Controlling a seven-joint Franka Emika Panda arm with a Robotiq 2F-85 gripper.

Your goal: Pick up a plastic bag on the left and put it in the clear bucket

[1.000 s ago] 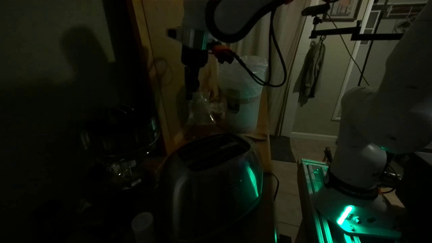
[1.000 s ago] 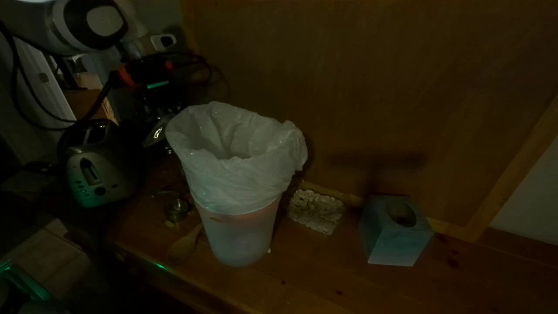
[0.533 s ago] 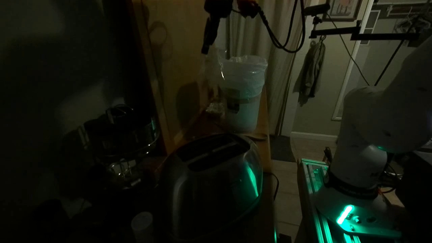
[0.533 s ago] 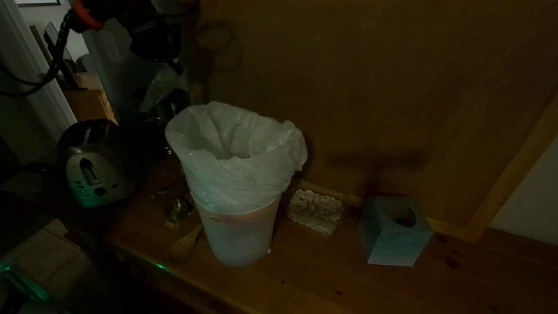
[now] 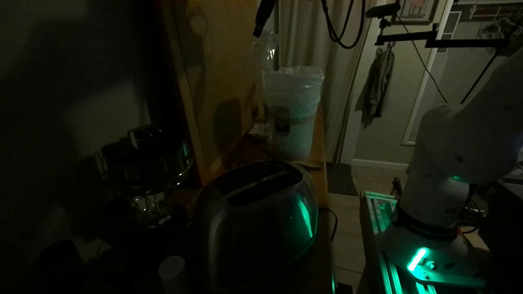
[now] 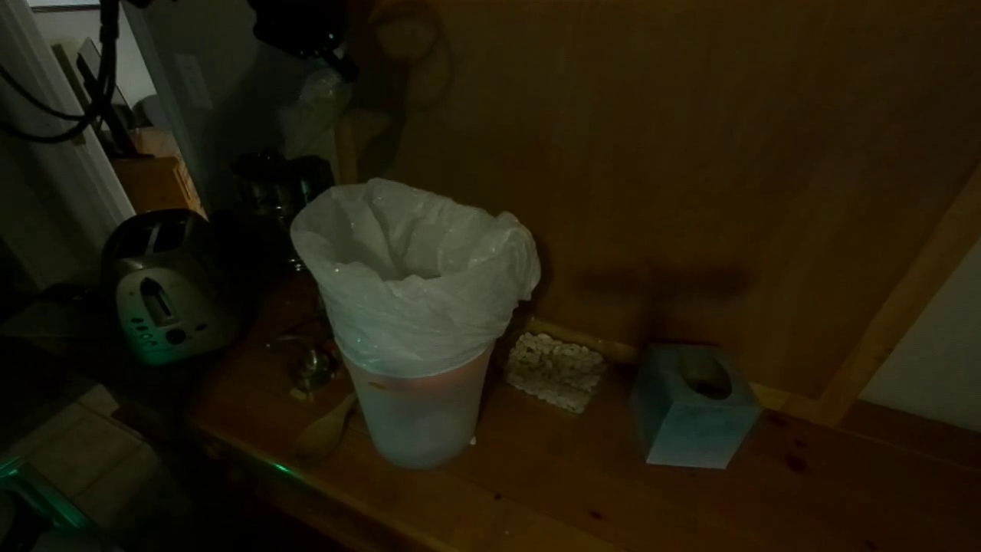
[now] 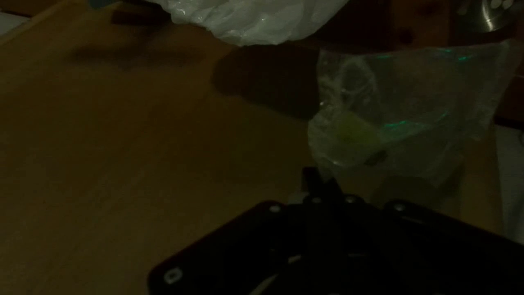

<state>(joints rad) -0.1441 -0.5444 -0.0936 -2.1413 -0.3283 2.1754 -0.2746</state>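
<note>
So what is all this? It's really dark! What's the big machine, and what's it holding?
The machine is a robot arm with jaws for grabbing. Some pictures look on from two spots outside it; the one with the big black jaws is taken from its wrist. The jaws are shut on a see-through plastic bag, held up in the air. On the wooden surface are a bucket with a white liner, a wooden spoon and a box with a hole on top. A toaster stands nearby. The bag isn't in the bucket yet.
</note>
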